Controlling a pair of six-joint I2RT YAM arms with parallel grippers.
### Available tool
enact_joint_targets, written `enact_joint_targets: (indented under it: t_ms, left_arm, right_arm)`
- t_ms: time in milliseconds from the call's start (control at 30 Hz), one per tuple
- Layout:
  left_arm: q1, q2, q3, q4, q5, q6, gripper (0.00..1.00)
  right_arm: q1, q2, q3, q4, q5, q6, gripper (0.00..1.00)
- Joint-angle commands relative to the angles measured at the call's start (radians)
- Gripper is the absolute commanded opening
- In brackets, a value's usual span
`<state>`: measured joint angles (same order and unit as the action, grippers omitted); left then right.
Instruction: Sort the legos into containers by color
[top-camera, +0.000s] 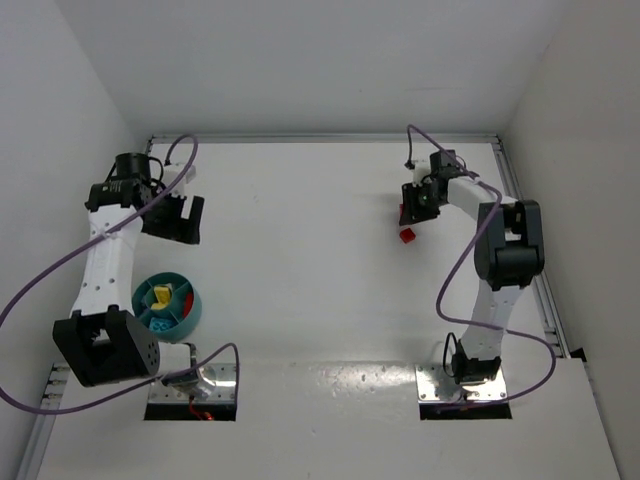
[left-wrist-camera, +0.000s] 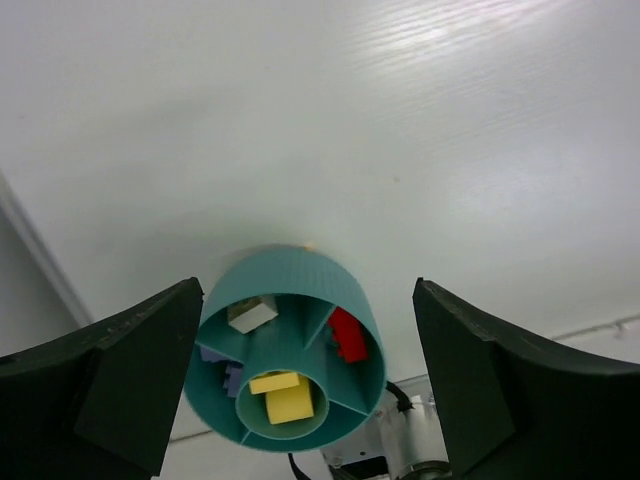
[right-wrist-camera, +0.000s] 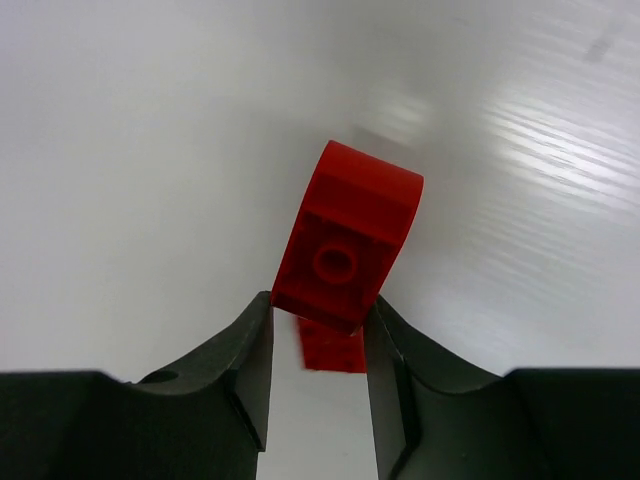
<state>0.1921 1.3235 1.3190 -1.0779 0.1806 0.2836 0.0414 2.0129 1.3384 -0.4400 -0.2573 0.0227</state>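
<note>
The right fingers (right-wrist-camera: 245, 360) pinch a red brick (right-wrist-camera: 345, 250) by its lower sides, holding it tilted above the tabletop (right-wrist-camera: 130, 150) at the far right. The brick is glossy, with a square face bearing one round socket and a rounded far edge. A second red brick (top-camera: 407, 236) lies on the tabletop just below it; the right wrist view shows it only as a blur in the gap between the fingers.

The teal bowl (left-wrist-camera: 290, 270) stands at the near left of the tabletop, just beside the left arm's base. It is round with ribbed outer walls, and inner dividers run out from a central hub (left-wrist-camera: 250, 420). Two yellow bricks (left-wrist-camera: 288, 398) sit in the hub. A third red brick (left-wrist-camera: 347, 333) lies in the compartment on the right in the left wrist view, a pale brick (left-wrist-camera: 252, 315) in the upper left one, and bluish bricks (left-wrist-camera: 225, 368) in the left one.

The left fingers (left-wrist-camera: 140, 360) are spread wide and hold nothing, hanging beyond the bowl.
</note>
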Motion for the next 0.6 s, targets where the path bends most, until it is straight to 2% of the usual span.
enact_joint_targets:
  t_ms: [0,33,67,167,233,367,567]
  left_arm:
    - [0.03,-0.041,0.049,-0.06,0.248,0.115,0.93]
    - [0.03,-0.041,0.058,-0.079,0.364,0.173,0.93]
    - [0.03,-0.041,0.071,-0.106,0.429,0.214,0.95]
    - [0.03,-0.053,0.057,-0.171,0.635,0.362,0.95]
    - [0.04,-0.081,0.048,-0.171,0.713,0.428,0.95]
    - [0.03,-0.11,0.022,-0.106,0.903,0.442,0.95]
    - [-0.031,-0.055,0.052,-0.042,1.094,0.362,0.95]
  right_arm:
    - [0.028,-0.164,-0.018,-0.003,-0.323,-0.15,0.1]
    - [0.053,-0.178,-0.018,-0.029,-0.385,-0.168,0.1]
    - [0.067,-0.187,0.01,-0.058,-0.486,-0.223,0.09]
    - [0.127,-0.175,0.066,-0.169,-0.662,-0.334,0.04]
    - [0.162,-0.151,0.094,-0.247,-0.736,-0.381,0.03]
    - [0.286,-0.102,0.197,-0.394,-0.896,-0.527,0.02]
    - [0.438,-0.092,0.269,-0.43,-0.974,-0.606,0.0]
